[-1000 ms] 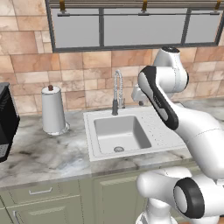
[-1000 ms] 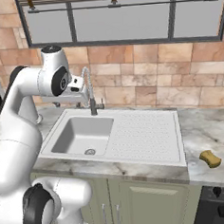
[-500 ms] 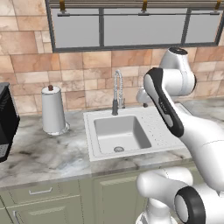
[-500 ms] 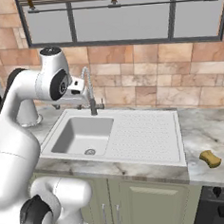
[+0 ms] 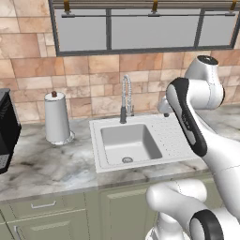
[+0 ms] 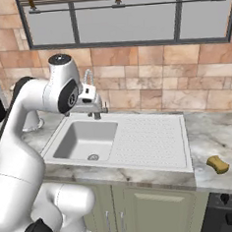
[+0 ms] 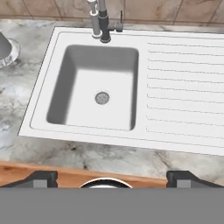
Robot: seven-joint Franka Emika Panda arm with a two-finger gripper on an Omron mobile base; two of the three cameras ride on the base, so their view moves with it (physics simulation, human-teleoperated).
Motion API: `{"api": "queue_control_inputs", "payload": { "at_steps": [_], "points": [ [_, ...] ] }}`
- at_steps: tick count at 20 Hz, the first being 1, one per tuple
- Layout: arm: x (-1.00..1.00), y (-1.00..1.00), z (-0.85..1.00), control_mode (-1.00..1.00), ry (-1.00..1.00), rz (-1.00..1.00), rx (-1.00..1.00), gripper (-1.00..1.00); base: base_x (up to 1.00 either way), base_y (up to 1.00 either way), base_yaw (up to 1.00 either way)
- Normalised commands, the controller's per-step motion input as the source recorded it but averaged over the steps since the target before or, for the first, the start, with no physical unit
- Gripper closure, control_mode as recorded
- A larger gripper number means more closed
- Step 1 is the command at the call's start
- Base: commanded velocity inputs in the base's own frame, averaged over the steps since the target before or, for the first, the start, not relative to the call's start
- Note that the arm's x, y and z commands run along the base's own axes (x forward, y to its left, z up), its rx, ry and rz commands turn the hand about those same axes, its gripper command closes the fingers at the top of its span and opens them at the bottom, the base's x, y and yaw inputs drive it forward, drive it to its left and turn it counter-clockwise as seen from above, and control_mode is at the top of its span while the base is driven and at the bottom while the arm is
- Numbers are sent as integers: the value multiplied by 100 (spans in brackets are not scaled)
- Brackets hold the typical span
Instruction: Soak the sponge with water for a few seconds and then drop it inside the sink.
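The white sink is set into the marble counter, its basin dry around the round drain. Its coiled chrome faucet stands at the back rim. The water is out of view. The small yellow-tan sponge lies on the counter to the right of the drainboard, far from the hand. My gripper hangs high over the counter's front edge, looking down at the basin. It is open, with its dark fingertips wide apart and nothing between them.
A paper towel roll stands left of the sink, and a black appliance sits at the far left. A stove front shows at the lower right. My white arm arches up in front of the basin.
The arm's upper part has swung slightly to the right in the left base view. The sink and the sponge have stayed where they were.
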Motion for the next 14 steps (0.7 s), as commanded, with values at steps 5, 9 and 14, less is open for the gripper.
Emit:
{"api": "queue_control_inputs", "payload": {
  "at_steps": [5, 9, 14],
  "points": [
    [0, -21, 0, -100, -12, 4, 1, -100, 0, 0, 0],
    [1, 0, -9, -100, -14, 10, 0, -100, 0, 0, 0],
    [6, 0, -22, -100, -6, 12, 5, -100, 0, 0, 0]
  ]
}}
